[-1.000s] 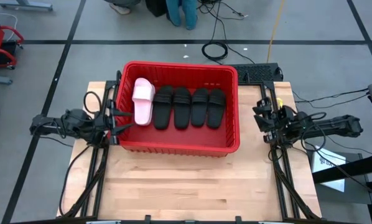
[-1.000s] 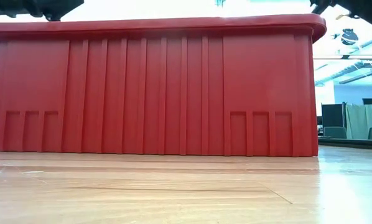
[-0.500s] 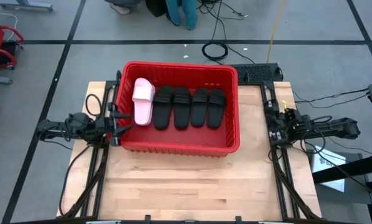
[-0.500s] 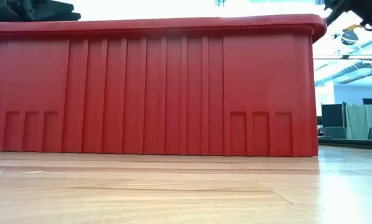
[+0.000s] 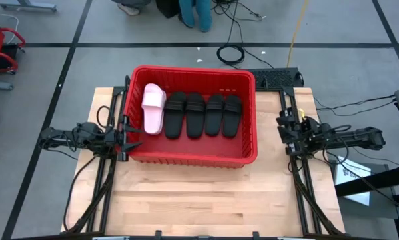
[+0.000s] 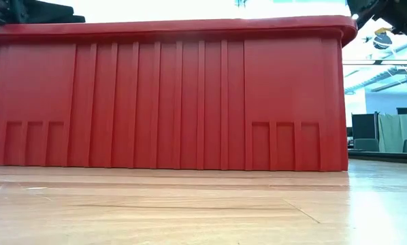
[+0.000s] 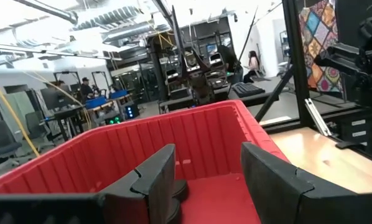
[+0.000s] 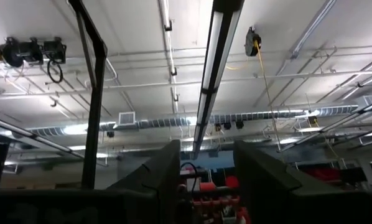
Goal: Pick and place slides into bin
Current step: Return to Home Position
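Note:
The red bin [image 5: 186, 157] stands on the far middle of the wooden table [image 5: 199, 200] and fills the low view [image 6: 169, 95]. Inside it a light pink slide [image 5: 153, 107] lies at the left, sole down. Several black slides [image 5: 203, 115] lie side by side to its right. My left gripper [image 5: 131, 137] is open over the bin's left wall, pointing across the bin [image 7: 111, 149] with nothing between its fingers [image 7: 204, 180]. My right gripper [image 5: 284, 127] is open to the right of the bin, tilted up toward the ceiling [image 8: 204, 171], and holds nothing.
Bare table top lies between the bin and the near edge. A black plate [image 5: 276, 77] sits at the table's far right corner. Cables [image 5: 231, 53] and a person's legs [image 5: 194, 13] are on the floor beyond the far edge. Black frame rails [image 5: 306, 187] run along both table sides.
Both grippers have sunk a little, and both have stayed open. The slides and the bin have not moved.

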